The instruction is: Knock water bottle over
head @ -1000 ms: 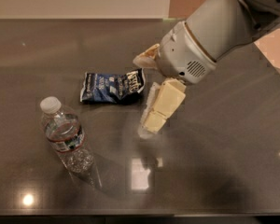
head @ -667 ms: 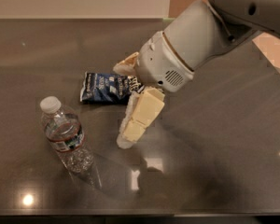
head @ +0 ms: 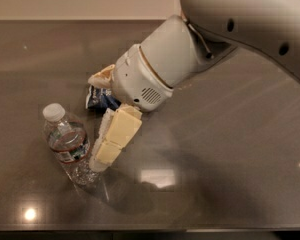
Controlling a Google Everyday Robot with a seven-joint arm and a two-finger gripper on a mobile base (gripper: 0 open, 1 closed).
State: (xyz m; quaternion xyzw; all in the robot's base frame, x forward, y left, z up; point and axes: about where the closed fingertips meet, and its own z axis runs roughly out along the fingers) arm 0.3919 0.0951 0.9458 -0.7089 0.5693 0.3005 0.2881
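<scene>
The water bottle (head: 67,143) stands upright on the dark table (head: 230,149) at the left; it is clear, with a white cap and a red-edged label band. My gripper (head: 96,121) has come in from the right on the big white arm (head: 162,69) and is open. Its near cream finger (head: 112,141) reaches down right beside the bottle's lower right side, still short of contact. The far finger (head: 101,77) sits further back, above the chip bag. Nothing is held.
A dark blue chip bag (head: 99,99) lies just behind the bottle, mostly hidden by the gripper. The table's front edge runs along the bottom of the view. A pale wall bounds the table at the back.
The gripper has swung left and toward the camera, from the table's middle to right beside the bottle. It now covers most of the chip bag. The bottle has not moved.
</scene>
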